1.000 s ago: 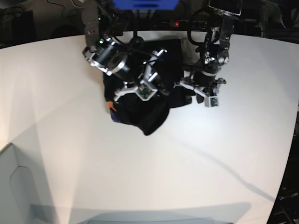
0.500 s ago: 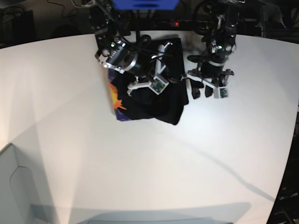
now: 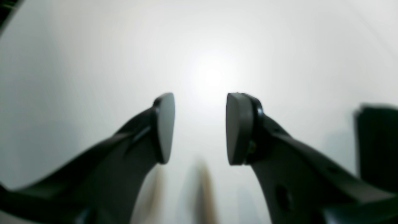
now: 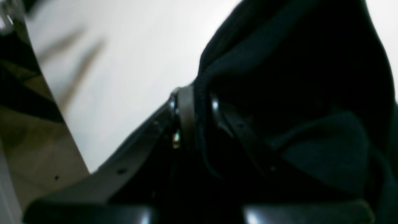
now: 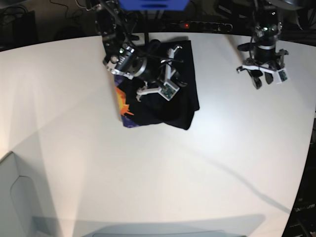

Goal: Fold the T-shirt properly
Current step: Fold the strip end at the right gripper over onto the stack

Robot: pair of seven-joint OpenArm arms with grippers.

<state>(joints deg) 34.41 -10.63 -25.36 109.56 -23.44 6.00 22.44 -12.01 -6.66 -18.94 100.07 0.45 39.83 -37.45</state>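
The T-shirt (image 5: 163, 98) lies bunched in a rough dark block at the far middle of the table (image 5: 163, 173), with an orange and purple print edge showing at its near-left corner, so the fold looks partly made but not squared off. The right gripper (image 5: 159, 86) sits over the shirt; the right wrist view shows its jaws pinched tight on a black fabric edge (image 4: 202, 93), likely holding that layer to place or drag it flat. The left gripper (image 5: 264, 78) hangs well apart from the shirt over bare table, jaws parted and empty, pads (image 3: 164, 127) clean with nothing between them, probably parked clear so it does not snag cloth. The table is plain white and glossy, with glare and long shadows. Behind it are dark clutter, cables and a blue box (image 5: 153, 4).
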